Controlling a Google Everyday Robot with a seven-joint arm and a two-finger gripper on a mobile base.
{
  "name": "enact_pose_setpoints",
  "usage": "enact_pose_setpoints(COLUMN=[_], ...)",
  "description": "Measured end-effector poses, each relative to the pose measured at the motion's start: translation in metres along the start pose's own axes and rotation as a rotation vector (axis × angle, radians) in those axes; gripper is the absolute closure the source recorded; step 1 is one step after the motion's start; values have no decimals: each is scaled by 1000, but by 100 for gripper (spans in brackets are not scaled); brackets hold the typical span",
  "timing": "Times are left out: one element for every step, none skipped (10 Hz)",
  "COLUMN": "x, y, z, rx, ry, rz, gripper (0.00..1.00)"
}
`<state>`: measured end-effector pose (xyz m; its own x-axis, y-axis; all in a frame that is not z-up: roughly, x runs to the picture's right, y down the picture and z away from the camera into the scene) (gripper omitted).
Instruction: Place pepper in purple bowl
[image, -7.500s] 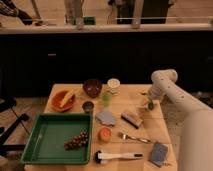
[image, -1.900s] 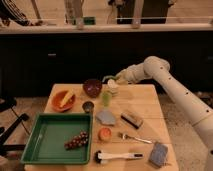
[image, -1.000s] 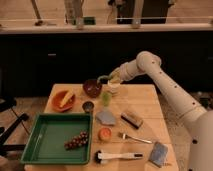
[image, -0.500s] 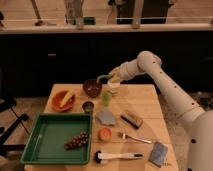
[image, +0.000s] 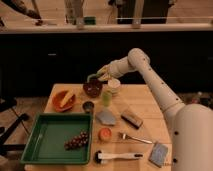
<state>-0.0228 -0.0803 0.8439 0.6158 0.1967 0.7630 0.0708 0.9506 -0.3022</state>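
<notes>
Lately swung leftward from the right side of the wooden table (image: 150, 112) and was still moving near its back edge, with the gripper (image: 98, 76) held just above the purple bowl (image: 92, 90). Kept the claw pressed together on the pepper (image: 92, 77), a thin green curve hanging over the bowl's rim and not yet dropped inside. Kept shifting over the last second.

Judged the carrying as nearly done and the release as the one step left. Probably needed the pepper's tip over the dark hollow before letting go, or else risked it sliding off the rim onto the table.

Noted just right of the bowl a pale green cup (image: 106, 97) and a white cup (image: 114, 86), close enough to be knocked by the arm. Noted to the left an orange bowl (image: 64, 100) and in front a small dark cup (image: 88, 106). Left untouched nearer the front a green tray (image: 50, 140) with grapes (image: 76, 141), a fork (image: 135, 138) and a brush (image: 117, 156).
</notes>
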Motion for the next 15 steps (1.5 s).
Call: enact_pose_setpoints(x=[0, 1, 2, 3, 4, 5, 5, 6, 8, 9, 9, 8, 8, 9, 10], y=[0, 0, 2, 3, 3, 3, 3, 4, 5, 5, 6, 6, 6, 5, 4], z=[7, 16, 28, 35, 42, 47, 51, 54, 58, 63, 67, 74, 79, 82, 85], rx=[-15, -35, -63, -78, -92, -96, -85, -69, -46, -30, -21, -3, 13, 21, 28], ry=[-10, -23, -34, -39, -43, -43, -44, -45, -46, -46, -46, -46, -42, -39, -35], rz=[-3, -3, 0, 1, 2, 0, -2, -3, -4, -2, -1, -4, -6, -7, -7], gripper=[100, 100, 100, 100, 100, 100, 100, 100, 100, 100, 100, 100, 100, 100, 100])
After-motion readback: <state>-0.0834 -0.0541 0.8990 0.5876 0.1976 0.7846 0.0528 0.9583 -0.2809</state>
